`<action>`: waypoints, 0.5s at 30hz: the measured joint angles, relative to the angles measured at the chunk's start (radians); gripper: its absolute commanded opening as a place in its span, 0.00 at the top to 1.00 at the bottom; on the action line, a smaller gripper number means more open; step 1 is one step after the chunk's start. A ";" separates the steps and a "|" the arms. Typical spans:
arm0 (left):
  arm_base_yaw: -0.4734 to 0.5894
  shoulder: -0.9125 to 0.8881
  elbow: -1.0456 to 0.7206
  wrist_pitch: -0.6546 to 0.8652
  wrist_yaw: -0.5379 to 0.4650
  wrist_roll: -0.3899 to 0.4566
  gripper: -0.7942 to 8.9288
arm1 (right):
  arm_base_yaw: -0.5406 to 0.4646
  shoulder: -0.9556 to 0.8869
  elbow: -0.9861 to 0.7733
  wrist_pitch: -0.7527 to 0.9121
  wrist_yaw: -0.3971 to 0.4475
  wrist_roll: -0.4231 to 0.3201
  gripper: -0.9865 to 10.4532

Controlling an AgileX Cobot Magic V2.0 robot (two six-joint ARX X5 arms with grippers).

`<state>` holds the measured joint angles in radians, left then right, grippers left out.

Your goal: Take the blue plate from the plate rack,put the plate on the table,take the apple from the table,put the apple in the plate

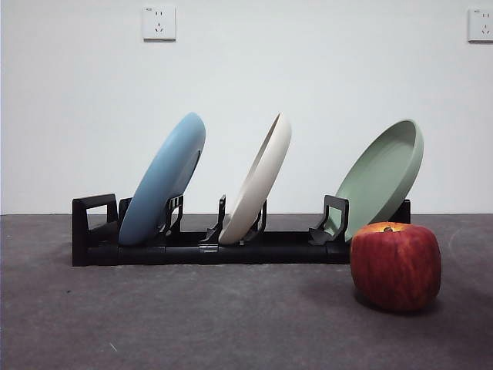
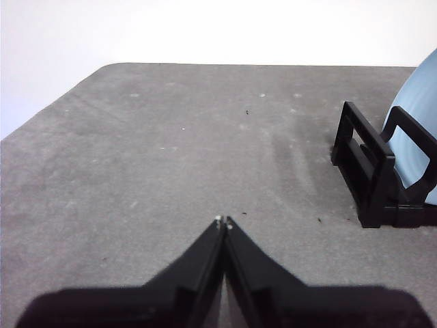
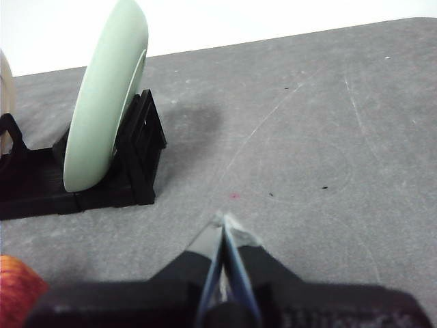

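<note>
The blue plate leans in the left slot of the black plate rack; its edge also shows in the left wrist view behind the rack's loop end. The dark red apple stands on the grey table in front of the rack's right end; a sliver of it shows in the right wrist view. My left gripper is shut and empty over bare table, apart from the rack's end. My right gripper is shut and empty, beside the apple. Neither arm shows in the front view.
A cream plate leans in the rack's middle slot. A sage-green plate leans in the right slot, just behind the apple; it also shows in the right wrist view. A white wall stands behind the table.
</note>
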<state>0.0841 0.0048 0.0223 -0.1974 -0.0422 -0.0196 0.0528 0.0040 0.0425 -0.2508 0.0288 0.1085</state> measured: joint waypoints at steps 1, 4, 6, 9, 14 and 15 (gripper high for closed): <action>0.000 0.000 0.000 0.000 0.001 0.000 0.92 | 0.000 0.000 0.000 0.000 0.000 0.000 0.92; 0.000 0.000 0.000 0.000 0.031 -0.001 0.92 | 0.000 0.000 0.000 0.003 -0.002 0.005 0.92; 0.000 0.000 0.000 0.002 0.058 -0.002 0.92 | 0.000 0.000 0.000 0.004 -0.003 0.033 0.92; 0.000 0.000 0.000 0.005 0.115 -0.016 0.92 | 0.000 0.000 0.000 0.004 -0.030 0.120 0.92; 0.000 0.002 0.015 -0.016 0.193 -0.086 0.92 | 0.000 0.007 0.016 -0.003 -0.141 0.204 0.92; 0.000 0.007 0.028 -0.025 0.198 -0.101 0.92 | 0.000 0.016 0.028 -0.004 -0.142 0.219 0.92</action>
<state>0.0841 0.0116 0.0502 -0.2222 0.1555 -0.1211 0.0528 0.0196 0.0708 -0.2550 -0.1135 0.3279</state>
